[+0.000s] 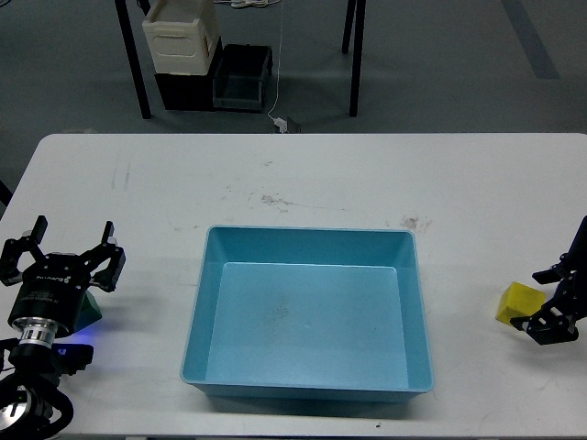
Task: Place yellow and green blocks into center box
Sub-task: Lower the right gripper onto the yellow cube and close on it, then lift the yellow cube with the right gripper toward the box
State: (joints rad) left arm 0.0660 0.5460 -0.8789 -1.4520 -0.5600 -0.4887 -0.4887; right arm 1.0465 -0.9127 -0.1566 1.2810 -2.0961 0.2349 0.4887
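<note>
The yellow block (517,303) lies on the white table (367,183) at the far right. My right gripper (543,301) is open just to the right of it, one finger above and one below the block's right side, not closed on it. My left gripper (64,247) is open at the far left, its fingers spread. The green block (88,313) sits under and behind it, mostly hidden by the gripper body. The blue center box (204,302) stands empty in the middle of the table.
Beyond the table's far edge, a white container (179,37) and a black crate (240,78) stand on the floor between dark table legs (133,60). A white cable (278,92) hangs to a plug on the floor.
</note>
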